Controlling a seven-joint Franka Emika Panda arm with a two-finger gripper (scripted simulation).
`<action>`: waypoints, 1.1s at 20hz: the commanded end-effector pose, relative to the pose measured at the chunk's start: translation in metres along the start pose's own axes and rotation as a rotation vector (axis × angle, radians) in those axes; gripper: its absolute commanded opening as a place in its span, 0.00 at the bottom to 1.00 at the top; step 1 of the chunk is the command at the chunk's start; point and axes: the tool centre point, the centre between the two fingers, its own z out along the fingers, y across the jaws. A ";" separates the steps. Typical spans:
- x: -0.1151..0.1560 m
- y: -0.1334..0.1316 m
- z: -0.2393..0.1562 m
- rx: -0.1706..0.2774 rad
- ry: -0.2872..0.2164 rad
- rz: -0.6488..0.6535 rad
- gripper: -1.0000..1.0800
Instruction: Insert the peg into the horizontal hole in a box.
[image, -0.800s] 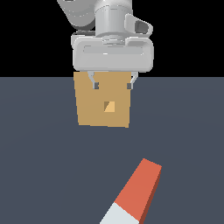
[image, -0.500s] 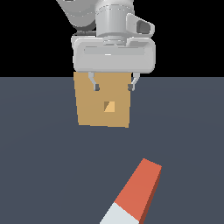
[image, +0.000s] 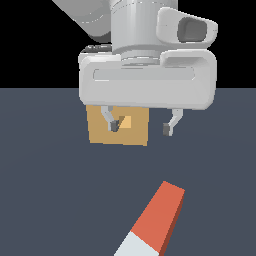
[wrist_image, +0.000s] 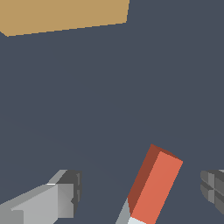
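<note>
The peg (image: 156, 220) lies flat on the dark floor near the front, its orange-red half pointing toward the box and its grey-white end (image: 133, 247) at the picture's lower edge. The tan box (image: 100, 131) stands behind it, its top hidden by my hand; the lighter orange horizontal hole (image: 127, 122) shows beside one finger. My gripper (image: 141, 127) hangs open and empty, above the floor between the box and the peg. In the wrist view the peg (wrist_image: 156, 183) lies between my two fingertips (wrist_image: 65, 192), below them, and the box (wrist_image: 65, 15) is at the far edge.
The dark grey floor (image: 50, 200) spreads all around the box and peg. Nothing else stands on it in either view.
My gripper has come lower and closer to the peg, looming larger in the exterior view. Its jaws stay open. The peg and the box have not moved.
</note>
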 end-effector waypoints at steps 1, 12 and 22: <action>-0.042 0.008 0.017 0.000 0.002 0.109 0.96; -0.156 0.004 0.063 -0.002 0.014 0.409 0.96; -0.160 0.003 0.071 0.000 0.014 0.418 0.96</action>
